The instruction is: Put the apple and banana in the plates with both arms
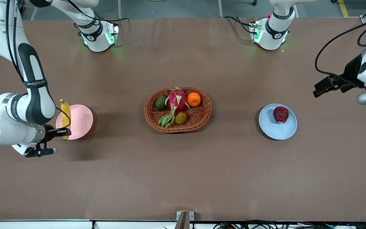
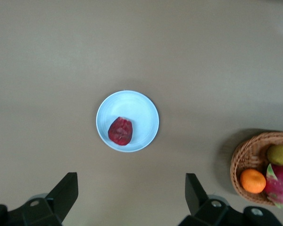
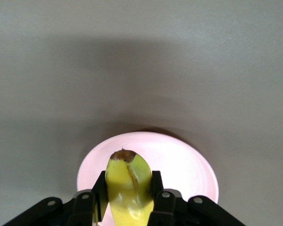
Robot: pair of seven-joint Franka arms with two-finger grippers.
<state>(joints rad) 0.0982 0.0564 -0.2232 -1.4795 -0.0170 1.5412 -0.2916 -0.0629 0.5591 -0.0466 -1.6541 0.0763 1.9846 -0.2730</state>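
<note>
The yellow banana [image 1: 65, 116] is held in my right gripper [image 1: 63, 132], whose fingers are shut on its sides, over the edge of the pale pink plate [image 1: 80, 122] at the right arm's end of the table. In the right wrist view the banana [image 3: 129, 186] sits between the jaws of the right gripper [image 3: 129, 183] above the pink plate [image 3: 179, 162]. The dark red apple [image 1: 281, 114] lies on the light blue plate [image 1: 278, 131]. My left gripper [image 1: 319, 89] is open and empty, up in the air toward the left arm's end of the table. The left wrist view shows the apple [image 2: 120, 131] on the blue plate [image 2: 137, 108] between the spread jaws of the left gripper [image 2: 132, 190].
A brown wicker basket [image 1: 202, 121] stands mid-table between the plates. It holds a pink dragon fruit [image 1: 176, 98], an orange [image 1: 194, 99], a dark green fruit [image 1: 161, 102] and a small brown-green fruit [image 1: 181, 118]. The basket [image 2: 243, 160] also shows in the left wrist view.
</note>
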